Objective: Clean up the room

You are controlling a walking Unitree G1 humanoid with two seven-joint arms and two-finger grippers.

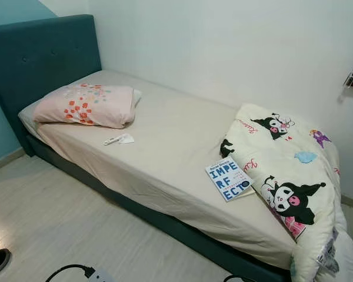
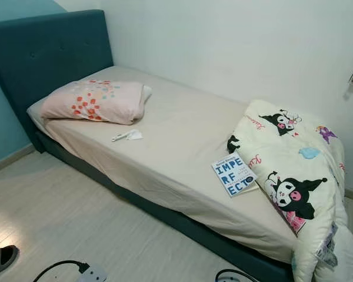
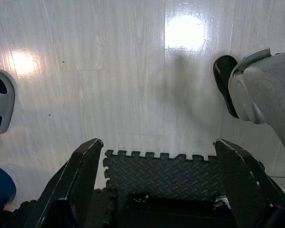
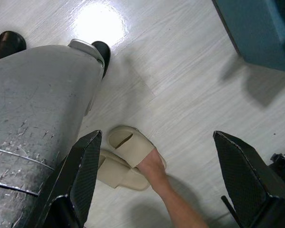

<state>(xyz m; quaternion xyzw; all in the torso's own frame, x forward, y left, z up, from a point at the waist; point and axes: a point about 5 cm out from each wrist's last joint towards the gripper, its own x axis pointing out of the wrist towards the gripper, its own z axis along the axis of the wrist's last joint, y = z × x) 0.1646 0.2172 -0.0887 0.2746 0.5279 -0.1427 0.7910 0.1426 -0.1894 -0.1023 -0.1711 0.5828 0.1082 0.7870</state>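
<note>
**Both grippers hanging wide open over the floor, bed items well away**

The left gripper (image 3: 156, 156) is hanging with its two black fingers spread wide, gripping nothing and touching nothing. Just beneath it a dark foam mat (image 3: 164, 173) is lying on the pale wooden floor (image 3: 109, 71), with a grey slipper (image 3: 0, 107) off past one finger.

The right gripper (image 4: 156, 161) is likewise gaping wide and holding nothing. Between its fingers, down on the floor, a person's foot (image 4: 154, 166) is resting in beige sandals (image 4: 128, 152); a corner of the teal bed frame (image 4: 261, 33) is sitting further out beyond them.

The things to tidy are lying well apart from both grippers, up on the bed (image 1: 165, 147): a book (image 1: 228, 178) touching the edge of the bunched cartoon-print duvet (image 1: 288, 170), a small white object (image 1: 117, 140) just beside the pink pillow (image 1: 88, 106), which is resting against the headboard (image 1: 41, 56).
</note>
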